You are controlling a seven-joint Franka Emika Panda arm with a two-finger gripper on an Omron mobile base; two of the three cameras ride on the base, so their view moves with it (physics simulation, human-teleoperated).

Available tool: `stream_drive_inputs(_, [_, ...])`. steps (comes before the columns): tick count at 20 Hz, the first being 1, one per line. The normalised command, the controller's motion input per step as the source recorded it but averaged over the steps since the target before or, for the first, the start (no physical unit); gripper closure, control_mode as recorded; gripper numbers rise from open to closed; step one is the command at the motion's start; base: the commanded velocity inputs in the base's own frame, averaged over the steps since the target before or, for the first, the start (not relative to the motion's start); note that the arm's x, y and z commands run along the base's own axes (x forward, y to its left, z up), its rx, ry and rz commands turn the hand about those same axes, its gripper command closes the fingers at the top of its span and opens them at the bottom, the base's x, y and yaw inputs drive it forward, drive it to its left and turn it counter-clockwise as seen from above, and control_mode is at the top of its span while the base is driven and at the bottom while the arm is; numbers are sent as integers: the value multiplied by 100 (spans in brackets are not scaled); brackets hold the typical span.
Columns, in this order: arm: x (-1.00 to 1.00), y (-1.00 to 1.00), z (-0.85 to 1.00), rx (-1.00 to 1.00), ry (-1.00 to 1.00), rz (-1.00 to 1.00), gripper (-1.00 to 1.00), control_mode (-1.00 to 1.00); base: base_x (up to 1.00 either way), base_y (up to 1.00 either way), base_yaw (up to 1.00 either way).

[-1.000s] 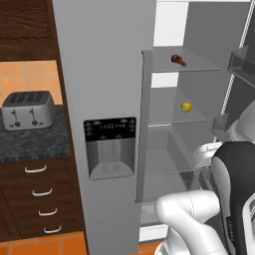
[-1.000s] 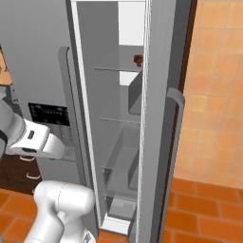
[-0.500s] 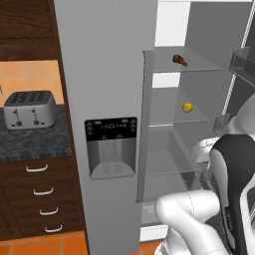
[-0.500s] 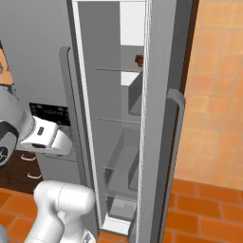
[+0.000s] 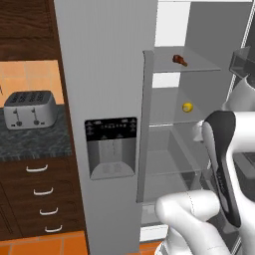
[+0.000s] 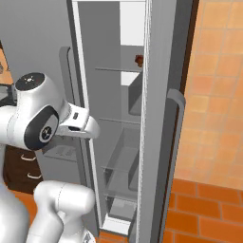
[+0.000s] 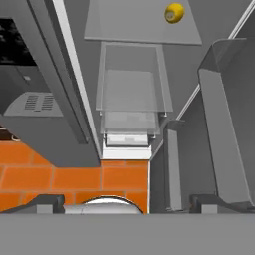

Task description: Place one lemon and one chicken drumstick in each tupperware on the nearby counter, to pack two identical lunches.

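The fridge stands open. A yellow lemon (image 5: 187,107) lies on its middle glass shelf, and the hand view has that lemon (image 7: 174,13) at its top edge, far ahead of my gripper (image 7: 127,203). My gripper is open, with nothing between its dark fingertips (image 7: 46,201). On the top shelf rests a brown chicken drumstick (image 5: 179,60), also seen past the door edge as the drumstick (image 6: 139,60). My hand (image 6: 79,124) reaches toward the fridge opening at mid-shelf height. The dark counter (image 5: 30,142) lies to the left. The tupperware is out of view.
A silver toaster (image 5: 30,108) stands on the counter above brown drawers (image 5: 42,191). The fridge's closed left door carries a dispenser panel (image 5: 110,147). The open right door (image 6: 159,118) with its clear bins (image 7: 224,124) flanks my hand. Orange floor tiles (image 7: 50,179) lie below.
My arm has swung the hand rightward toward the fridge opening. The gripper has stayed open. Lemon and drumstick have not moved.
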Motion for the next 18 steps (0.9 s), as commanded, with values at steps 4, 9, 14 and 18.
stream_drive_inputs(4, [94,-28,-33,-7,-2,-1,-100,-100,0,0,0])
stream_drive_inputs(9, [100,-11,-10,-1,-6,-1,-100,-100,0,0,0])
stream_drive_inputs(14, [100,-28,0,0,-9,0,-100,-100,0,0,0])
stream_drive_inputs(18, [60,-29,-6,-4,-21,-6,-100,-100,0,0,0])
